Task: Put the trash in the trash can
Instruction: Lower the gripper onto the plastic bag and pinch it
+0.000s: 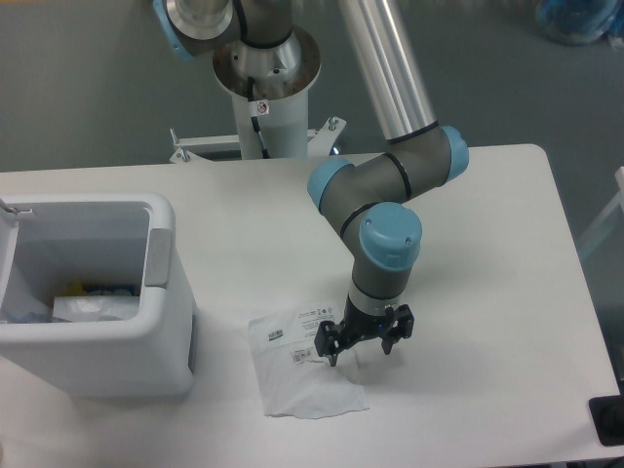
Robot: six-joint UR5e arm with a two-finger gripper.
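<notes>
A flat whitish plastic bag (pixel 297 363) with black-printed stickers lies on the white table to the right of the trash can. My gripper (pixel 360 352) hangs just above the bag's right edge, fingers spread open and pointing down, nothing between them. The trash can (pixel 88 297), a white boxy bin with a grey side panel, stands at the table's left. Inside it lies some trash with a blue label (pixel 97 296); I cannot tell whether it is the bottle.
The robot's white pedestal (pixel 265 97) stands behind the table. The table's right edge (pixel 575 292) runs near a dark object (pixel 609 421) at the lower right corner.
</notes>
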